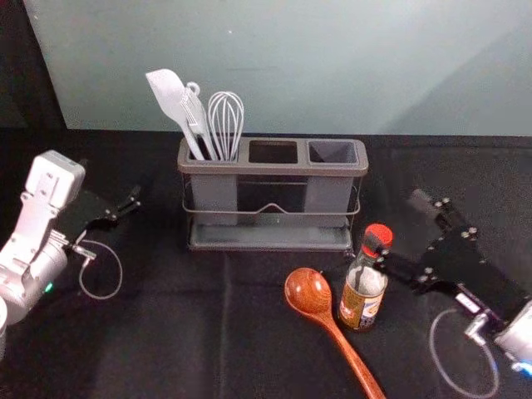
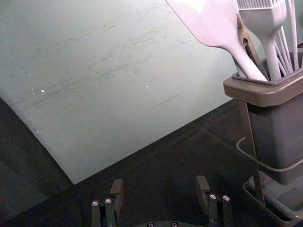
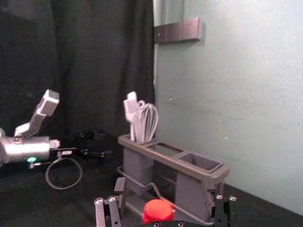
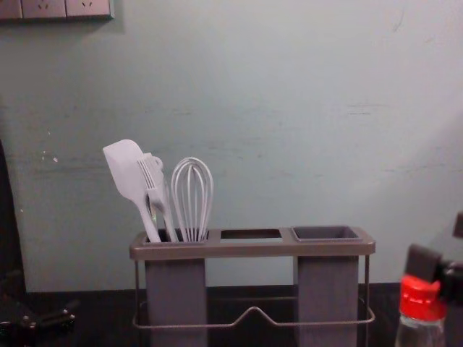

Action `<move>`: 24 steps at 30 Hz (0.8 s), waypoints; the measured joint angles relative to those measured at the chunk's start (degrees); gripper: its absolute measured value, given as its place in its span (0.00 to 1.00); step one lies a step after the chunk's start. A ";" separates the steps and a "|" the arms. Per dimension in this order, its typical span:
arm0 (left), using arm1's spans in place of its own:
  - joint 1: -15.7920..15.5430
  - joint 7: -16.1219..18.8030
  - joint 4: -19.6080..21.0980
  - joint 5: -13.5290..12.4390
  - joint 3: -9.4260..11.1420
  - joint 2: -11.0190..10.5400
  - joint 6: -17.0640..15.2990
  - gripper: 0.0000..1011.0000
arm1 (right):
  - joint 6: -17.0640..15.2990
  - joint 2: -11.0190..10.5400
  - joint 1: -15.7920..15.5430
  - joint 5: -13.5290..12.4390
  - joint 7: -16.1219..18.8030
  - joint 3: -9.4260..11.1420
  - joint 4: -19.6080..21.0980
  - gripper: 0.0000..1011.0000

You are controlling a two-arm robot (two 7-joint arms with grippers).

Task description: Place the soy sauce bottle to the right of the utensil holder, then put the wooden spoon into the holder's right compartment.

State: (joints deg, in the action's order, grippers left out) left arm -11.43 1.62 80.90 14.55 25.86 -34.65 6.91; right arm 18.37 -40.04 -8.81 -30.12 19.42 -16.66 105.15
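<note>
On the tabletop (image 1: 166, 332), the soy sauce bottle (image 1: 363, 293) stands upright beside the wooden spoon (image 1: 309, 293), nearer than the utensil holder (image 1: 270, 233). The right gripper (image 1: 396, 223) has its fingers open at the red cap; the left gripper (image 1: 133, 199), fingers apart, is parked left of the holder.

I read the long-handled brown spoon (image 1: 307, 289) as glossy wood. Round red bottle cap (image 4: 422, 307): shiny plastic. Long grey rectangular utensil holder (image 4: 253, 249): smooth, matt plastic; its thin bent rail (image 1: 270, 207) looks metal. Flat black table covering (image 1: 166, 332): matt cloth.
</note>
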 joint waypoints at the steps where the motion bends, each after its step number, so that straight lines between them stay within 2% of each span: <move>1: 0.00 0.00 0.00 0.00 0.00 0.00 0.00 0.99 | -0.53 0.50 0.39 0.39 0.35 -0.58 -0.29 0.99; 6: 0.00 0.00 0.00 0.00 0.00 0.01 0.00 0.99 | -3.35 1.88 1.55 2.20 0.59 -1.91 -1.40 0.99; 13: 0.00 0.00 0.00 0.00 0.00 0.00 0.00 0.99 | -8.36 2.54 2.12 3.58 0.38 -2.35 -1.38 0.99; 17: 0.00 0.00 0.00 0.00 0.00 0.00 0.00 0.99 | -10.01 2.86 2.06 4.15 0.08 -2.11 -1.00 0.99; 24: 0.00 0.00 0.00 0.00 0.00 0.00 0.00 0.99 | -10.90 3.74 1.55 4.76 0.05 -1.25 -0.79 0.99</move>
State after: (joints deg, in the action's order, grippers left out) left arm -11.43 1.62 80.90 14.55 25.86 -34.65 6.91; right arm 7.46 -36.31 -7.26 -25.37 19.47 -17.92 104.36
